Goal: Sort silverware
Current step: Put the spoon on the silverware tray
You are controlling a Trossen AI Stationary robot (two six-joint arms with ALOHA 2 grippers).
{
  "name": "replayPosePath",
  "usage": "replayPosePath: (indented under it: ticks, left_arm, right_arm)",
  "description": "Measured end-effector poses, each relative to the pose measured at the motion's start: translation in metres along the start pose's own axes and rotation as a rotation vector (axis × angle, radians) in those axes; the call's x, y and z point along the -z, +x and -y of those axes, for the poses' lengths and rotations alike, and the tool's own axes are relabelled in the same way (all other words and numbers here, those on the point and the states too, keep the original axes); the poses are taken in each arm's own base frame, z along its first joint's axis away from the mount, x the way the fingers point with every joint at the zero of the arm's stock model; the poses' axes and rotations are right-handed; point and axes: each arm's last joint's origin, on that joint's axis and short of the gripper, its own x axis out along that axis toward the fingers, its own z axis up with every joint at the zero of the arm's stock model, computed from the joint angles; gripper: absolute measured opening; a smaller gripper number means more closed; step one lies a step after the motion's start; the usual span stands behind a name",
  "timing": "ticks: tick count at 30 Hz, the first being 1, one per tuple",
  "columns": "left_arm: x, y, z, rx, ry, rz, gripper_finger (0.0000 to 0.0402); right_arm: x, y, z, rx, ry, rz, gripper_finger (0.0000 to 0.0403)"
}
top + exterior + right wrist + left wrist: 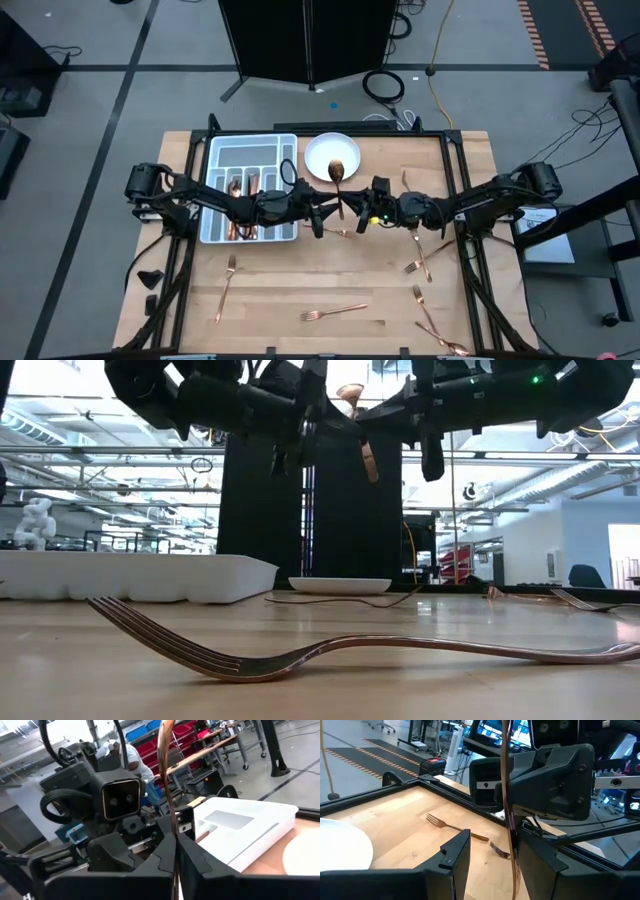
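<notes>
A copper spoon (339,185) hangs in the air over the table's middle, bowl end up, beside the white plate (322,150). My right gripper (175,855) is shut on it. My left gripper (492,865) faces it from the table's left side, open. The spoon's handle (509,810) runs down between the left gripper's fingers, close to one of them; I cannot tell whether it touches. The grey tray (250,150) at the far left has several copper pieces (240,195) in its compartments. More forks (335,312) lie flat on the wood. My right gripper pinches the spoon's handle (172,827) between its two fingers. The fingers lie level, coming from the table's right side, and cross the handle. The spoon stands roughly upright above the fingers, bowl (349,396) on top, lifted clear of the table.
Loose forks lie at the near left (228,285), near right (430,322) and right (418,260), one close before the low camera (330,650). The table's black frame rail (445,787) runs along its edges. Bare wood lies between the forks at the near side.
</notes>
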Motion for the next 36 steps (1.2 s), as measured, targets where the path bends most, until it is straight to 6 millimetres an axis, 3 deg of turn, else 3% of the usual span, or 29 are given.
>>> replayPosePath:
  ticks: [11, 14, 17, 22, 30, 36]
  left_arm:
    - [-0.008, -0.001, 0.01, 0.244, 0.053, 0.04, 0.0141]
    - [-0.007, -0.002, 0.01, 0.254, 0.055, 0.031, 0.0096]
    - [-0.006, -0.003, 0.013, 0.259, 0.055, 0.026, 0.0022]
    - [-0.008, -0.004, 0.014, 0.259, 0.065, 0.021, 0.0005]
    - [-0.026, -0.017, 0.013, 0.195, 0.092, 0.001, 0.0002]
    - [-0.055, -0.05, -0.005, -0.025, 0.073, -0.142, 0.0001]
  right_arm:
    - [-0.001, -0.004, -0.012, -0.127, 0.031, 0.006, 0.0]
    - [-0.002, -0.005, -0.014, -0.137, 0.031, 0.013, 0.0]
    - [-0.002, -0.004, -0.014, -0.143, 0.024, 0.009, 0.0]
    - [-0.002, -0.005, -0.014, -0.149, 0.0, 0.017, 0.0005]
    - [-0.017, -0.01, -0.018, -0.158, -0.141, 0.088, 0.008]
    - [-0.029, -0.02, -0.018, -0.121, -0.294, 0.048, 0.0141]
